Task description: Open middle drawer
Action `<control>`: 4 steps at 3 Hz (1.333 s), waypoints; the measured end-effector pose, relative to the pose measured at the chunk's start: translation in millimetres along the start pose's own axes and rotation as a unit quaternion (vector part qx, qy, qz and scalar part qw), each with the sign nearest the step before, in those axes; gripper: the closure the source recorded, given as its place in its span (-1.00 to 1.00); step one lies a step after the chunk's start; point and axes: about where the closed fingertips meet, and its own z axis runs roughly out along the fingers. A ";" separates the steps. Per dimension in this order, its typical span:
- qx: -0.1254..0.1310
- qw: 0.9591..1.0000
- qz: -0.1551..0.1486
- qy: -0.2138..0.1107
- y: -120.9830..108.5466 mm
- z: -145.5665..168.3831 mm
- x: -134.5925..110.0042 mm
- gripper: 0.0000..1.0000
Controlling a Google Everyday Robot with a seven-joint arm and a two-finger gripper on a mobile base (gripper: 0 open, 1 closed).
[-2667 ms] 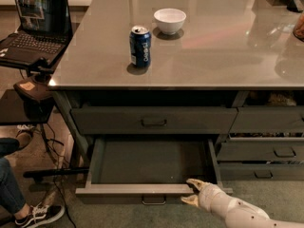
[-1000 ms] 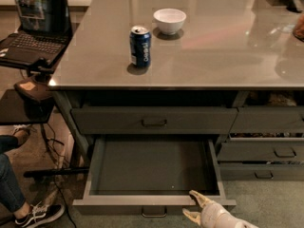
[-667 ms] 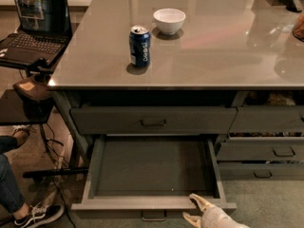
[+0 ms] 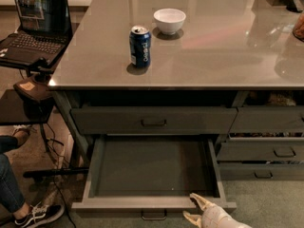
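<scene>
Pincer (image 4: 189, 206): fingers spread, gripping nothing, just off the front lip's right end. Middle drawer (image 4: 152, 167): standing well out beneath the counter (image 4: 213, 56), inside bare. Step, I judge: opening complete. Next: I draw it clear without nudging.

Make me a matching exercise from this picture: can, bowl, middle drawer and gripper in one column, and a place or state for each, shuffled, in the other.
1. can
2. bowl
3. middle drawer
4. gripper

A. pulled out
B. white, on the counter behind the can
C. at the right end of the drawer's front, fingers apart
D. blue, upright on the counter

Pairs: 1-D, 2-B, 3-A, 4-C
</scene>
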 end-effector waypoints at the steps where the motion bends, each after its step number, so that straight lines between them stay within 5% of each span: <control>1: 0.000 1.000 0.000 0.000 0.0 0.0 0.0 0.16; 3: 0.000 1.000 0.000 0.000 0.0 0.0 0.0 -0.77; 4: 0.000 1.000 0.000 0.000 0.0 0.1 -0.1 -1.00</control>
